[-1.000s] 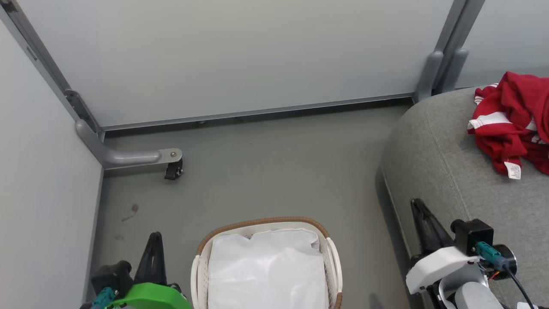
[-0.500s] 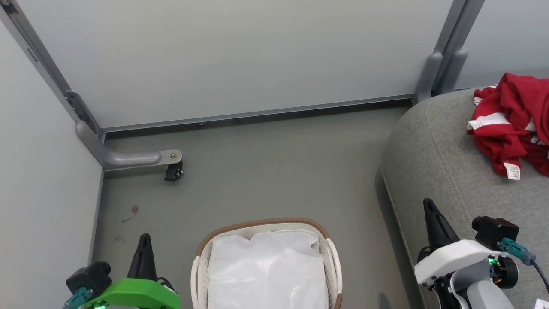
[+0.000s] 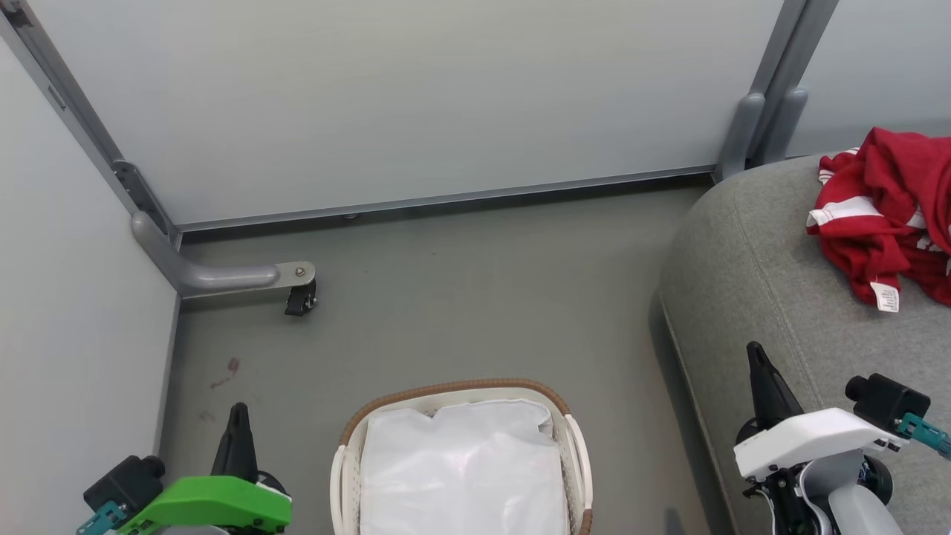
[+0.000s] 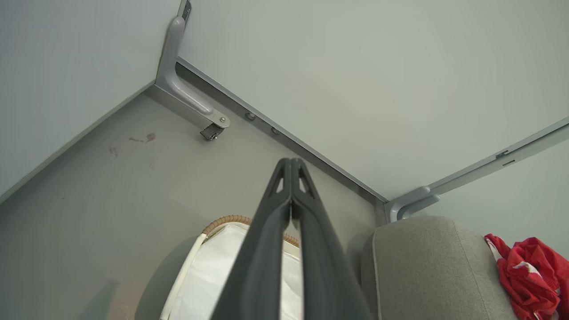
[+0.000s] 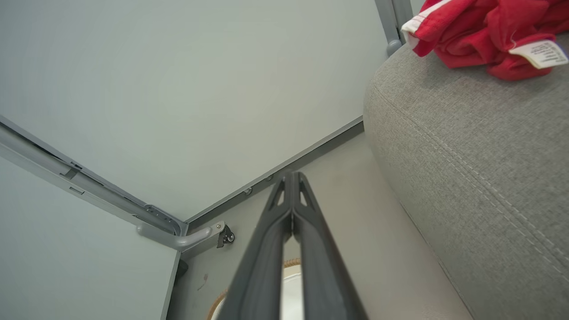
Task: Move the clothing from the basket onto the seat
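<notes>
Both my left gripper (image 3: 239,412) and right gripper (image 3: 755,353) sat clenched, empty; clothing (image 3: 884,200) lay on the seat (image 3: 750,282), the basket (image 3: 453,388) holding just its liner (image 3: 461,475), so I judged nothing remained to fetch.

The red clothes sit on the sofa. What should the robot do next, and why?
Probably just rest its arms: the red, white-striped sports clothing lies on the large grey fabric seat, the small oval white plastic basket shows just its white liner, and the left gripper and right gripper are shut and empty.
</notes>
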Motion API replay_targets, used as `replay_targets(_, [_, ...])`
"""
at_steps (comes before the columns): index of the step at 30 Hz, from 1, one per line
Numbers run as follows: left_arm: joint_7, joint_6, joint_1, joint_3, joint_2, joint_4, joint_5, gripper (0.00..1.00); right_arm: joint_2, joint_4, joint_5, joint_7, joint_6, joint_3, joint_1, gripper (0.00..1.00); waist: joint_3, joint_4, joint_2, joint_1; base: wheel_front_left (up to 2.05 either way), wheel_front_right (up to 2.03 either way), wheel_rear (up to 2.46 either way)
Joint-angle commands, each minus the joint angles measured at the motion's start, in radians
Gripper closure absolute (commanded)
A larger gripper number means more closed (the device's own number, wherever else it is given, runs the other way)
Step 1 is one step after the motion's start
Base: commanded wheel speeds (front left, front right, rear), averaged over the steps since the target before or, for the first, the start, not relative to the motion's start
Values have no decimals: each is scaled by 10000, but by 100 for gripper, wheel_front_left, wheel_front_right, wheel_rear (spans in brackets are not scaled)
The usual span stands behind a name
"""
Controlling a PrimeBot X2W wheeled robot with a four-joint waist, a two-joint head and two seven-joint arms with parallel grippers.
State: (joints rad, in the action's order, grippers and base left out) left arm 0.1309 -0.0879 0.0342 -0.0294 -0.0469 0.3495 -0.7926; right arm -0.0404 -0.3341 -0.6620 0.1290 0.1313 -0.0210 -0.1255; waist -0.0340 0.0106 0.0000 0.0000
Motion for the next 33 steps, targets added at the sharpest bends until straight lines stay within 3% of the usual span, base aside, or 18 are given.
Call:
replay_targets(1, [-96, -52, 312, 106, -25, -200, -322, 100, -57, 183, -386, -85, -2, -67, -30, 100, 4, -1, 0, 0, 0, 0, 0])
replay_targets(33, [-1122, -225, 549, 696, -37, -579, -3754, 100, -88, 517, -4347, -1115, -5, -453, 64, 100, 106, -36, 0, 0, 0, 0, 0])
